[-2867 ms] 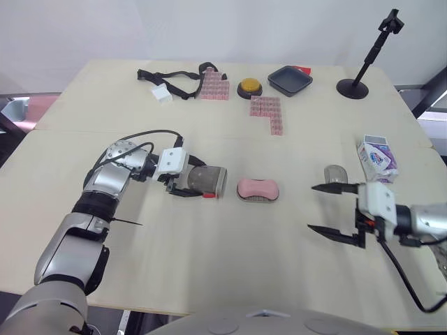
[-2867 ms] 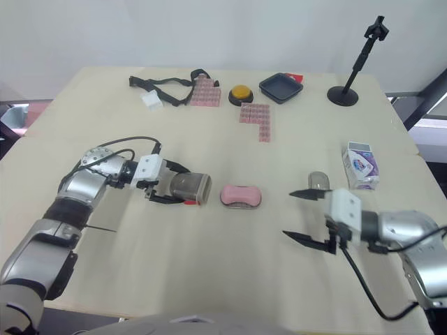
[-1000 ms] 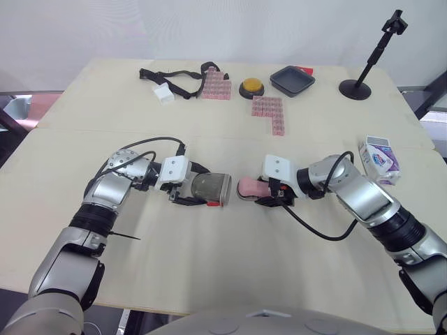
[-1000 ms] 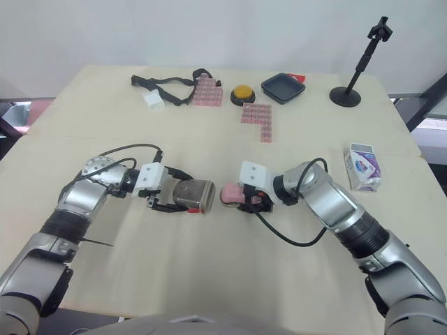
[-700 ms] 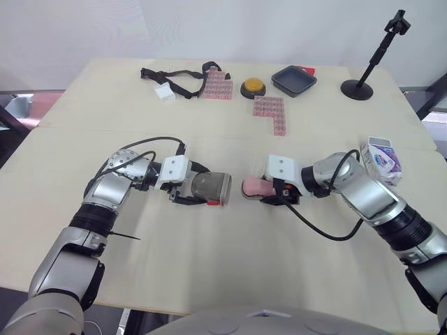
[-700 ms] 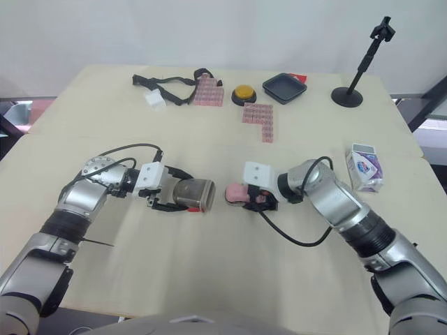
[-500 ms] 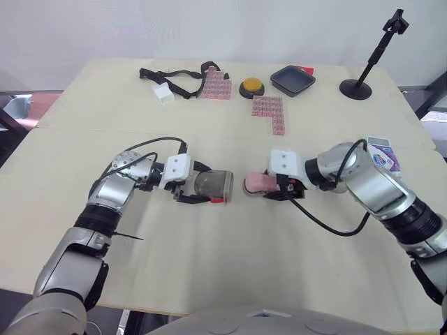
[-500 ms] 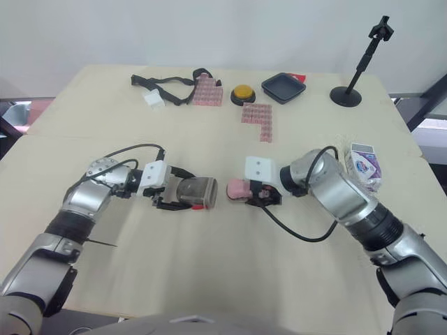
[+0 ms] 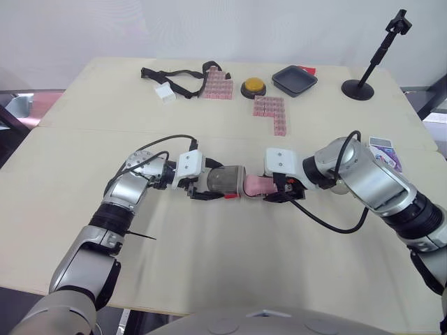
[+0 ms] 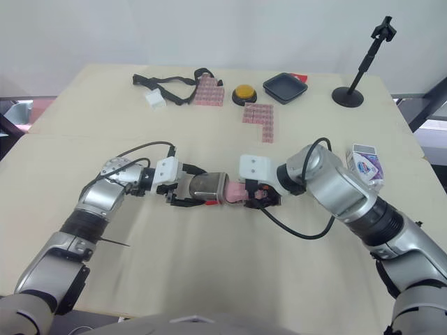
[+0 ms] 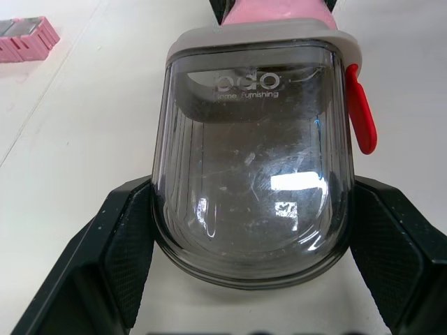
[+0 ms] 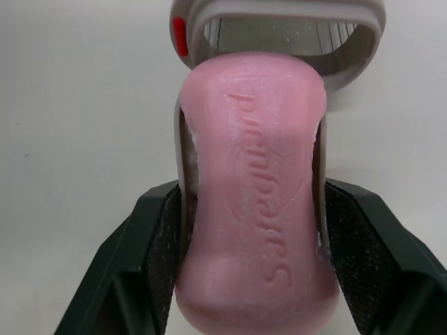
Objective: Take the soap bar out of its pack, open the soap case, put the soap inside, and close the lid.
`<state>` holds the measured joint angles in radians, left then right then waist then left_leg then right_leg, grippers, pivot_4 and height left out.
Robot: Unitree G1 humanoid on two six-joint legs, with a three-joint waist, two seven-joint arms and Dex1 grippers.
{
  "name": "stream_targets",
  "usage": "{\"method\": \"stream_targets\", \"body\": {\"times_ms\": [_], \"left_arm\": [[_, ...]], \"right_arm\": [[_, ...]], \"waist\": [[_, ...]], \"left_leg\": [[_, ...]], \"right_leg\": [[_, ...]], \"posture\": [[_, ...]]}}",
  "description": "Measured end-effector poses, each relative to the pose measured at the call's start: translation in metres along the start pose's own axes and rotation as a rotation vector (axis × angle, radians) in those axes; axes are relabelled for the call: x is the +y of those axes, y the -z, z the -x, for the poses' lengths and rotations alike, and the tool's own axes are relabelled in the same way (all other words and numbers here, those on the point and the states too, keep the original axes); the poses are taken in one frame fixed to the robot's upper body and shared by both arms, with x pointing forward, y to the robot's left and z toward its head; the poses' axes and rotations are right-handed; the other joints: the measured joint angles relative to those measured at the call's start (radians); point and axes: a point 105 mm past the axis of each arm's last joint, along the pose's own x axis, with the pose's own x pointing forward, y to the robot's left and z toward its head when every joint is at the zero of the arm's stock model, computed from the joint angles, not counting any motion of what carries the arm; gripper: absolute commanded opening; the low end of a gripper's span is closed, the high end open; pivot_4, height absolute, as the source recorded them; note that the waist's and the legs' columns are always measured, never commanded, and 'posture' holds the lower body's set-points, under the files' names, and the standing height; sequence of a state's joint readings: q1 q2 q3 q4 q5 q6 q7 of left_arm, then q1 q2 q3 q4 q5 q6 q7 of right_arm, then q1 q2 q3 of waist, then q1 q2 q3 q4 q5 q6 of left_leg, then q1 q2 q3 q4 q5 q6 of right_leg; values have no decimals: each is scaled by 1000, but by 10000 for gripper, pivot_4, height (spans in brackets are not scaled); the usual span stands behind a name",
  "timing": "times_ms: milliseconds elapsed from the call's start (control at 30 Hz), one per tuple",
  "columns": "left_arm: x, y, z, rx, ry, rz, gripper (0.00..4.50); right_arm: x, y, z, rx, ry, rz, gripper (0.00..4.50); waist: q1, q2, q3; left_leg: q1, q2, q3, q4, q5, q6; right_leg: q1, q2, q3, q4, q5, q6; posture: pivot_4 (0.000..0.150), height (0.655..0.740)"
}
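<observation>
My left gripper (image 9: 207,183) is shut on the smoky clear soap case cover (image 9: 225,180), which lies on its side with a red latch (image 11: 360,120). My right gripper (image 9: 276,190) is shut on the grey tray (image 12: 182,167) that carries the pink soap bar (image 12: 255,188). The two meet at the table's middle: the soap's end (image 9: 255,185) sits at the cover's open mouth (image 12: 279,28). In the left wrist view black fingers (image 11: 115,258) clamp both sides of the cover (image 11: 255,160). The white and purple soap pack (image 10: 364,165) lies at the right, partly behind my right arm.
Along the far side lie a black strap (image 9: 171,78), pink block plates (image 9: 269,114), a yellow button (image 9: 252,87) and a dark square tray (image 9: 294,79). A black stand (image 9: 363,87) rises at the far right.
My left gripper carried the cover to the right and my right gripper moved left and took hold of the soap on its tray. The gap between them has closed.
</observation>
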<state>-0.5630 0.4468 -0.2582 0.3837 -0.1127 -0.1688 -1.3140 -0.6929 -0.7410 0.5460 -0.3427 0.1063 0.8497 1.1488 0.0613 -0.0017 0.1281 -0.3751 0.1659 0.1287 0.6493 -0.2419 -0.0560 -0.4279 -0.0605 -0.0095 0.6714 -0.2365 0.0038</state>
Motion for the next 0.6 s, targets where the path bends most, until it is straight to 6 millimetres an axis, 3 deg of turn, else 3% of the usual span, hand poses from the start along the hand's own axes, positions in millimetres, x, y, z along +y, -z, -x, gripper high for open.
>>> {"method": "stream_targets", "body": {"times_ms": [600], "left_arm": [[-1,-6,-13,-29,-3,-2,36792]], "right_arm": [[-7,-14,-5,40,7,17,25220]], "waist": [[7,0,0]], "left_leg": [[0,0,0,0,0,0]], "right_leg": [[0,0,0,0,0,0]], "posture": [[1500,7338]]}}
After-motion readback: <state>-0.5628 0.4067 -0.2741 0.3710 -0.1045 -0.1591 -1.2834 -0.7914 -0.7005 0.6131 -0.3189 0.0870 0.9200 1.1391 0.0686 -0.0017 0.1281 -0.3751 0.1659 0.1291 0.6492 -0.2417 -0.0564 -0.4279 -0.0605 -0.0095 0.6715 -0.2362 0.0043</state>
